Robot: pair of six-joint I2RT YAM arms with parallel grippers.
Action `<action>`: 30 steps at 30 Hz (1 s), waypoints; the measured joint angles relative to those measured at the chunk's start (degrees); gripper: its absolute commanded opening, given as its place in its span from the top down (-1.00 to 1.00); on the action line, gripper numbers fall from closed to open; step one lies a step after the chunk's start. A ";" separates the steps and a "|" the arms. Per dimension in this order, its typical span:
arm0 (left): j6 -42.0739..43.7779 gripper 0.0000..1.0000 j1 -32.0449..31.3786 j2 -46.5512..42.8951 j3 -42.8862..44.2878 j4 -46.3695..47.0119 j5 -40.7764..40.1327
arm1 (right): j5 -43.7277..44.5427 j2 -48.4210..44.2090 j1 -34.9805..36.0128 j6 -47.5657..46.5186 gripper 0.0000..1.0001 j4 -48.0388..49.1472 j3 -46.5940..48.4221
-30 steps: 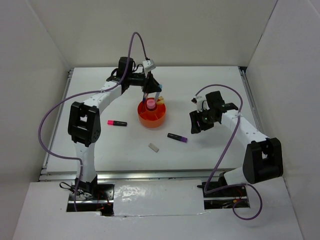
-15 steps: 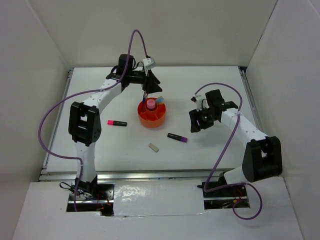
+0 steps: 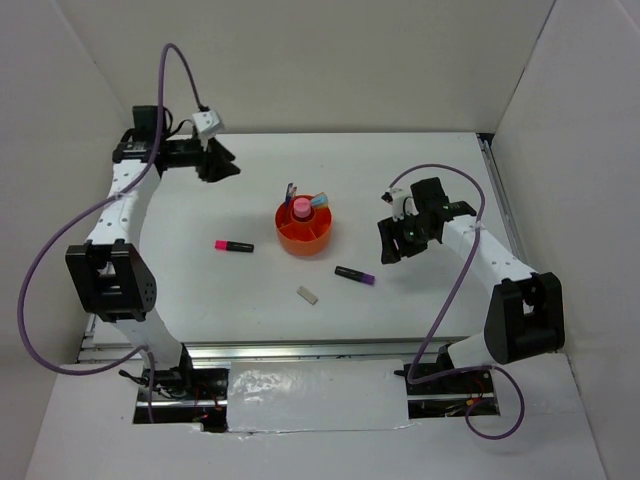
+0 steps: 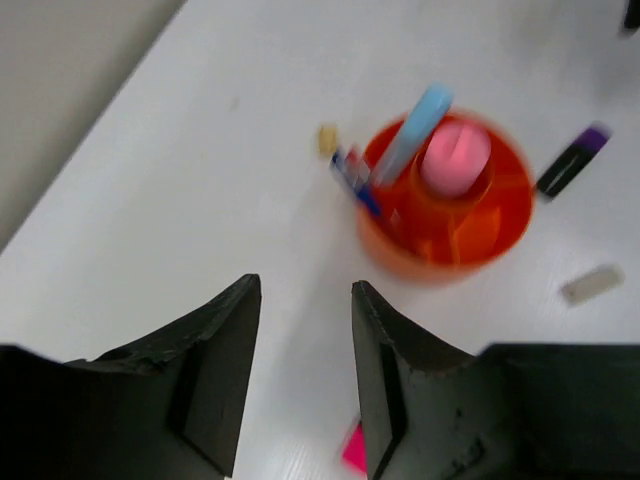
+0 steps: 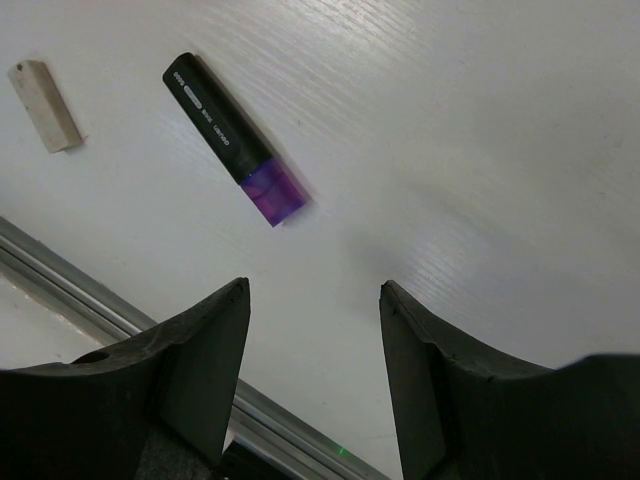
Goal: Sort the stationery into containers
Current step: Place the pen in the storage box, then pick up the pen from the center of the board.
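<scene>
Your left gripper and right gripper hang spread, empty, the right seemingly lined up for the purple marker at the organizer's five o'clock.

**Robotics lab: a two-arm test cell viewed from above.**

A left arm and a right arm, white with black joints, stand bolted at the bottom of the frame to a white table boxed in on three sides by plain white panels. A purple cable loops loose from each arm, and bare wiring shows in the cut-outs around the bases. A metal rail runs along the table's near edge, with a strip of silver tape just below it. At centre frame sit the props: an orange organizer holding pens, with a pink marker, a purple marker and an eraser lying apart on the tabletop.
</scene>
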 measured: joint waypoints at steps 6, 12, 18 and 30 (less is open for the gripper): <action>22.62 -0.08 8.55 3.98 -4.70 -18.23 -6.86 | 0.55 0.07 2.21 0.02 -0.23 -0.04 1.20; 35.23 -0.14 6.99 4.57 -14.14 -23.34 -13.88 | 1.70 0.09 4.87 0.04 -0.23 -0.09 1.81; 41.44 -0.19 -0.13 4.79 -17.25 -20.48 -18.25 | 2.45 0.15 5.09 0.07 -0.23 -0.11 1.81; 44.85 -0.18 -7.17 11.96 -17.68 -14.67 -23.85 | 3.23 0.13 4.81 0.04 -0.23 -0.15 1.68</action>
